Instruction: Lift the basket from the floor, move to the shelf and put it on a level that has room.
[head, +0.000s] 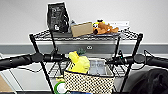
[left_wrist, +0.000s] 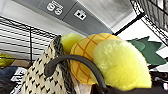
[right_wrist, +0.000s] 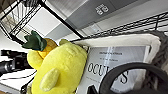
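Observation:
The beige woven basket (head: 88, 83) hangs in front of the black wire shelf (head: 35, 45), off the floor. It carries a yellow pineapple plush (head: 78, 62) and a white box (head: 97, 67). My left gripper (head: 56, 58) is at its left end and my right gripper (head: 112, 60) at its right end, each shut on a dark loop handle. The left wrist view has the speckled basket (left_wrist: 37, 77) and its handle (left_wrist: 75, 58) close up. In the right wrist view are the basket's pale lining (right_wrist: 120, 40) and the other handle (right_wrist: 130, 67). The level (head: 119, 70) lies just behind the basket.
On the rack's top tier stand a black bag (head: 58, 17), a cardboard box (head: 82, 29) and an orange plush toy (head: 103, 28). A green and white roll (head: 60, 88) sits low at the left. A dark bulky object (head: 152, 82) is at the lower right. A grey wall band (head: 89, 47) runs behind.

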